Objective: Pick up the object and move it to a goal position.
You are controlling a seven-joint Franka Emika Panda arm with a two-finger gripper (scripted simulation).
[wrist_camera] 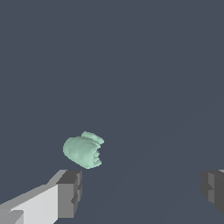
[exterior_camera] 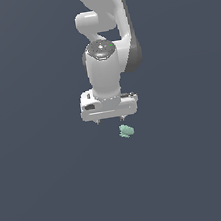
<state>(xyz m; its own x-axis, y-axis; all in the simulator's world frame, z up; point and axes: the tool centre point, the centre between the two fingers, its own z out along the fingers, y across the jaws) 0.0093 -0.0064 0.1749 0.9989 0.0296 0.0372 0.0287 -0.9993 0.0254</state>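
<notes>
The object (exterior_camera: 127, 130) is a tiny pale mint-green lumpy blob on the dark grey floor, just below the white gripper (exterior_camera: 111, 119) in the exterior view. The gripper points down, and only its two small fingertips show under the hand. In the wrist view the object (wrist_camera: 83, 151) lies beyond the fingertips, close to one grey finger pad (wrist_camera: 70, 193) and not between the two pads. The gripper (wrist_camera: 142, 190) is open wide and holds nothing. The other pad (wrist_camera: 213, 189) is at the picture's edge.
The white arm (exterior_camera: 104, 27) rises from the gripper toward the top of the exterior view. The ground (exterior_camera: 53, 182) is a plain dark grey surface all around.
</notes>
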